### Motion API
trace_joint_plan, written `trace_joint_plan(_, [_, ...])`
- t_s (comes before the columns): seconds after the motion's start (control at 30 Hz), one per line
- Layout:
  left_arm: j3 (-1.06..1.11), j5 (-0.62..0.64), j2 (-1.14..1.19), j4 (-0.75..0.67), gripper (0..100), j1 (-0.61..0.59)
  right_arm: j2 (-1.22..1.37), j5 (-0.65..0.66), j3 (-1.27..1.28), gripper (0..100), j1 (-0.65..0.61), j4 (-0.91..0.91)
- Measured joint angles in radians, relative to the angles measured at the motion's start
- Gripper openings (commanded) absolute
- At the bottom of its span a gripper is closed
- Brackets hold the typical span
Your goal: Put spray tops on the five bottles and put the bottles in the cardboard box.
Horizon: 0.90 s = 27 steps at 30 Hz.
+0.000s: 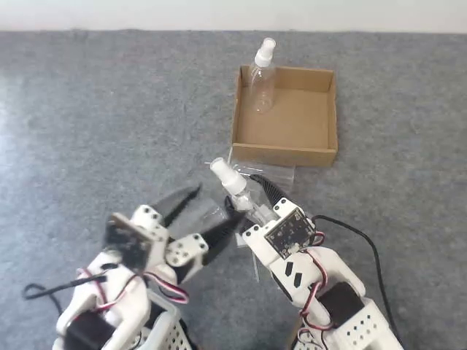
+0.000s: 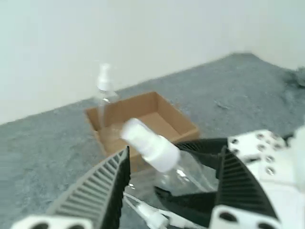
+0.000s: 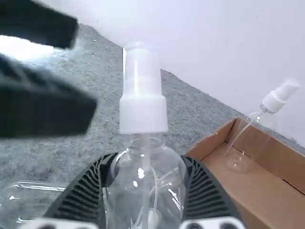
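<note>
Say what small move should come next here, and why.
Probably carry the right tool toward the cardboard box. It is shut on a clear bottle whose spray top looks seated, and the left tool is open beside it.

The right hand (image 1: pixel 253 201) hides the lower half of the bottle (image 1: pixel 235 184) it grips.

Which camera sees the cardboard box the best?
The high view. It looks down on the whole cardboard box, all four walls, with one bottle in a corner. In the left wrist view the held bottle covers part of the box's front. The right wrist view catches one corner of it.
</note>
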Motion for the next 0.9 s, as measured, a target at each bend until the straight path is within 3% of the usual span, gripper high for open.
trace_joint_plan(0.13, [-0.043, 0.048, 0.0, 0.0, 27, -0.13, 0.0, 0.0, 0.0, 1.3, 0.0, 0.0])
trace_joint_plan(0.5, [-0.063, 0.137, 0.0, -0.049, 27, -0.35, 0.0, 0.0, 0.0, 1.3, 0.0, 0.0])
trace_joint_plan(0.7, [0.046, 0.176, 0.0, -0.209, 27, -0.477, 0.0, 0.0, 0.0, 1.3, 0.0, 0.0])
trace_joint_plan(0.9, [0.193, 0.184, 0.0, -0.384, 27, -0.493, 0.0, 0.0, 0.0, 1.3, -0.026, 0.0])
